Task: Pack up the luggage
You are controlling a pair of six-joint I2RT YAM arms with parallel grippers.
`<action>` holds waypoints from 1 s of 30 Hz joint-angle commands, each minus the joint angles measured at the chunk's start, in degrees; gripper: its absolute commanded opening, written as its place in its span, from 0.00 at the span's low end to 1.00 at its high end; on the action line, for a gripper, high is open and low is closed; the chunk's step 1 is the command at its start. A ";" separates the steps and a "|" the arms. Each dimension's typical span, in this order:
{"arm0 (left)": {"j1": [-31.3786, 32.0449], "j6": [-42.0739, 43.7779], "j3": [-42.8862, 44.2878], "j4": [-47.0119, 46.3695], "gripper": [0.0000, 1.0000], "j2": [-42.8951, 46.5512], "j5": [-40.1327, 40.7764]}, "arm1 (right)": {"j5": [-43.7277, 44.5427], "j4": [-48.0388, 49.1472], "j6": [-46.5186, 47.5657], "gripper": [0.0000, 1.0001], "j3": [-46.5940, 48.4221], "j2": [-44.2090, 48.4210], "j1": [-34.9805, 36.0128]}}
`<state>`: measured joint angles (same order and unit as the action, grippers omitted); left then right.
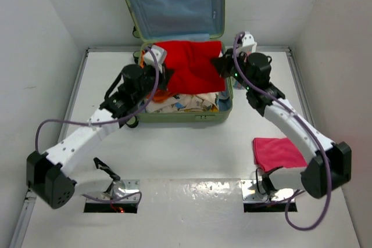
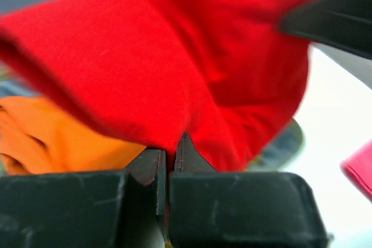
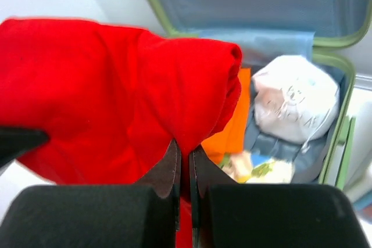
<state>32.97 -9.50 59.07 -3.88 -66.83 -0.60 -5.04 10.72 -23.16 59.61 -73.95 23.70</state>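
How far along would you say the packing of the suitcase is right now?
Partly done: an orange garment, a patterned cloth and a white bundle already lie in the suitcase. In hand: the left gripper and right gripper are both shut on a red cloth held over it. Left: the pink cloth on the table, and the lid is open.

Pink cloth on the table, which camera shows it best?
The top external view: the folded pink cloth lies almost whole on the table, flat and in focus. The left wrist view catches only a blurred pink sliver at its right edge, probably the same cloth. The right wrist view does not show it.
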 commanded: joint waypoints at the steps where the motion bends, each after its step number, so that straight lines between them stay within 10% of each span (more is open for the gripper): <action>1: -5.71 -2.01 4.47 -4.56 0.00 -7.31 -2.99 | -2.96 2.65 -0.22 0.00 4.71 -5.14 -2.60; 18: -4.07 -16.51 -3.95 -3.43 0.00 -20.71 -9.51 | -4.01 -24.52 -4.71 0.00 15.25 -32.56 -11.66; 24: -5.71 -18.63 -3.96 -3.22 0.66 -21.33 -3.18 | -7.42 -25.93 -1.63 0.40 17.64 -29.86 -11.75; 30: -8.97 -9.59 2.70 -5.96 0.86 -18.35 -0.01 | -14.11 -29.58 2.50 0.52 18.52 -18.43 -13.77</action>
<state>25.61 -24.08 56.31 -5.87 -89.47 -3.11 -15.31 -16.21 -24.67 75.13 -101.30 11.64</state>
